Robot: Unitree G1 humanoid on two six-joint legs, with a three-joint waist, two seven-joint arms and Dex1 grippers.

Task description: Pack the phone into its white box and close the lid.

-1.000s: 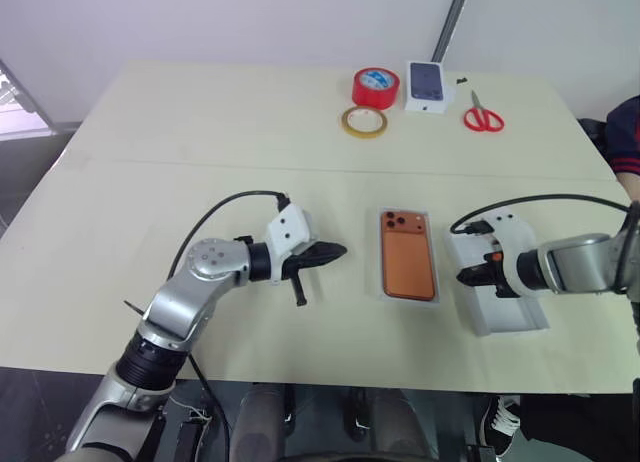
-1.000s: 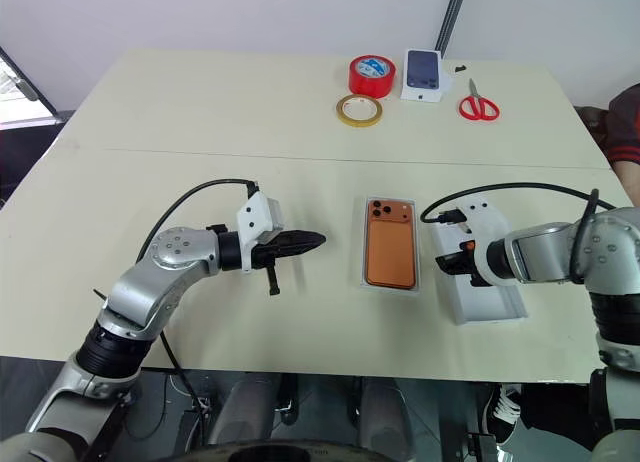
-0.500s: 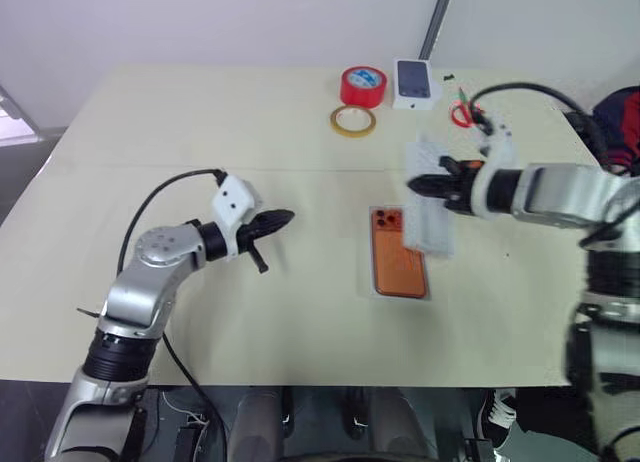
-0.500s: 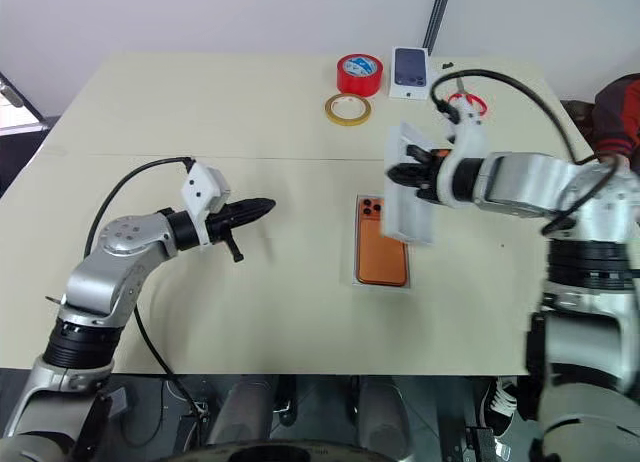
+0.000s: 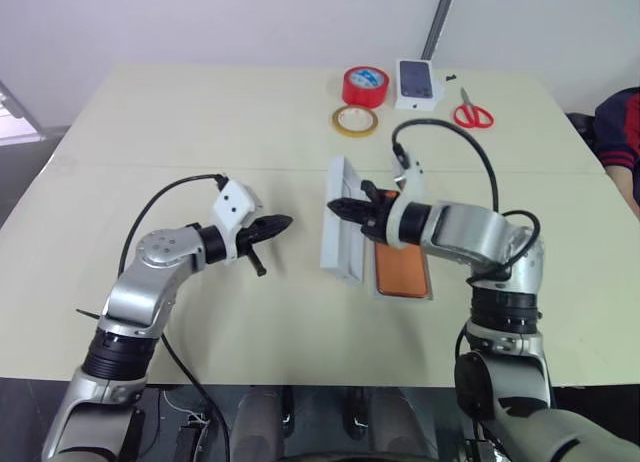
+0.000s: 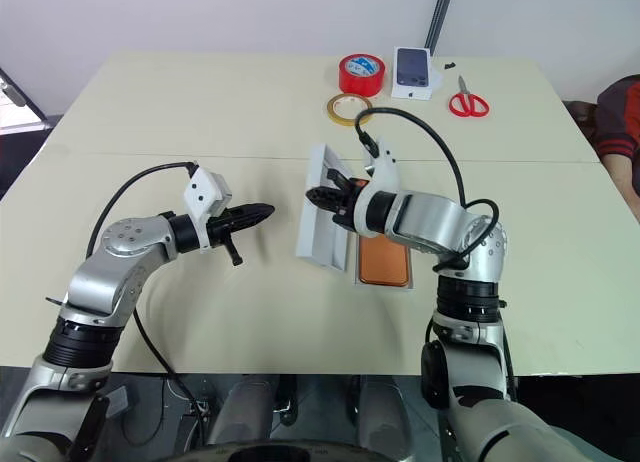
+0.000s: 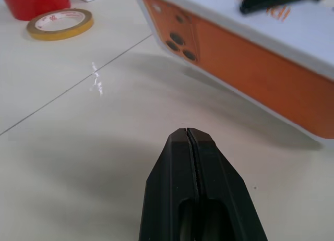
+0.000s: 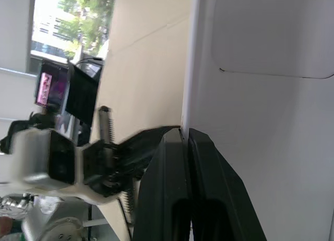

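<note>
Stereo head views. The right gripper (image 5: 345, 207) is pinched shut on one thin wall of the lid (image 5: 335, 250). It carries the lid clear of the table (image 5: 200, 112), tilted steeply on its long edge, just left of the white box (image 5: 403, 298). The phone (image 5: 403, 272) lies flat in that box, camera end partly hidden under the right forearm. The left gripper (image 5: 278, 223) hangs closed and empty above bare tabletop, well apart from the lid. Red tape (image 5: 366, 85), a yellow tape ring (image 5: 359, 121), scissors (image 5: 473, 115) and a small white box printed with a dark phone (image 5: 419, 85) sit at the far edge.

Left wrist view. The two black fingers meet along a hairline seam and hold nothing. Beyond them the lid's outer face shows its printed orange phone, and the right gripper's tip rests on the upper rim.

Right wrist view. The fingers close over the lid's wall. The white inner face, marked with a faint rounded outline, faces this camera.

Step in hand, as judged: seating the lid. It should be rolled until the open face looks down, shifted back over the box, squared to all four walls, and lowered level. A one-wall pinch may let it swing, so a slow descent is advisable. The idle left gripper could steady the box or press the lid home.
</note>
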